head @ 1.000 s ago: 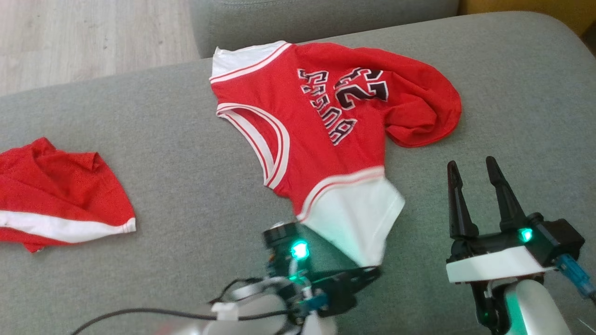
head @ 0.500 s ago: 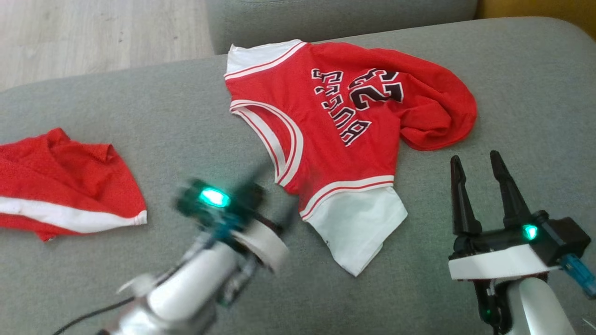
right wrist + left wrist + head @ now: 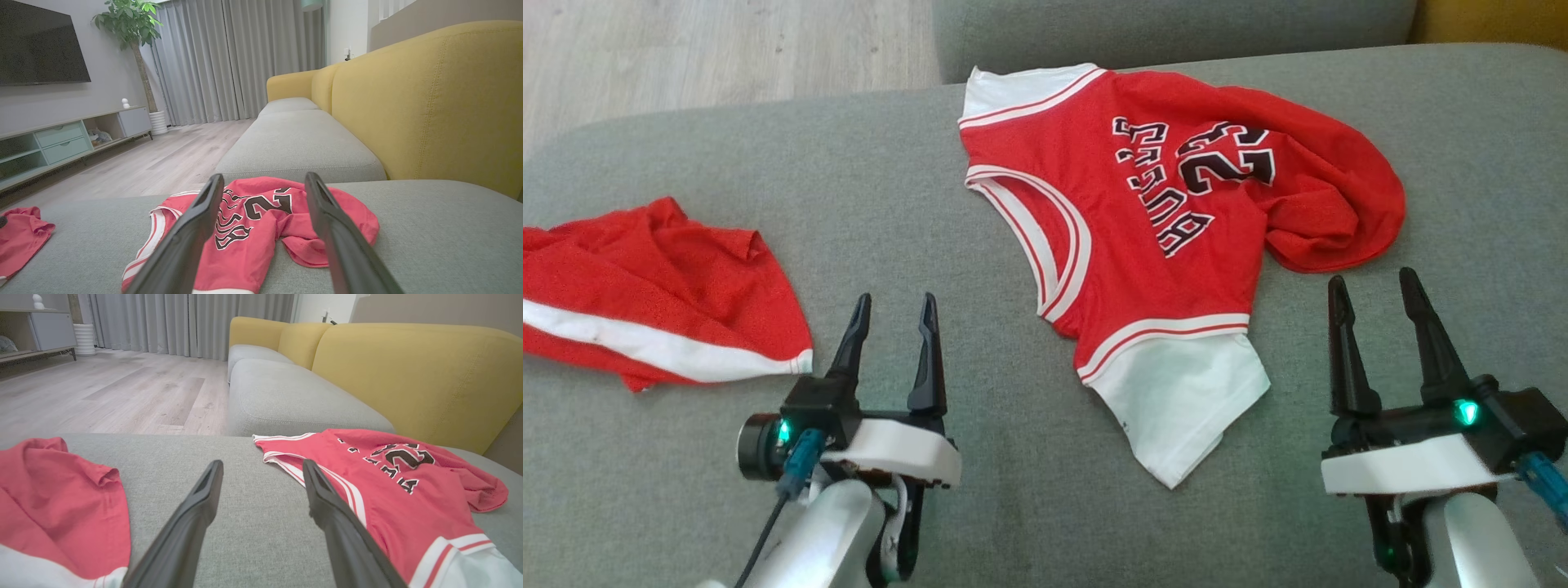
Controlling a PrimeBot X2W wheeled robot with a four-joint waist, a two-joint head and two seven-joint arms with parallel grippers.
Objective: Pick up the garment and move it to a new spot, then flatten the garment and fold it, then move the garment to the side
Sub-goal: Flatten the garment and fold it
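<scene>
on the grey sofa cushion (image 3: 931, 204), ahead of your left hand (image 3: 894, 302) and right hand (image 3: 1372, 279), both spread and empty, the red jersey (image 3: 1160, 245) lies crumpled; it looks light, limp, perhaps slippery, so pinch its white corners.

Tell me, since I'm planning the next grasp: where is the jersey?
In the head view the jersey lies on the grey sofa seat, centre-right, touching neither the left hand nor the right hand; another red garment lies to its left.

Tally on the grey seat (image 3: 915, 204)
Two red garments on it, a jersey (image 3: 1143, 269) and a white-striped piece (image 3: 645, 302); two grippers above it, left gripper (image 3: 895, 300) and right gripper (image 3: 1372, 279)
</scene>
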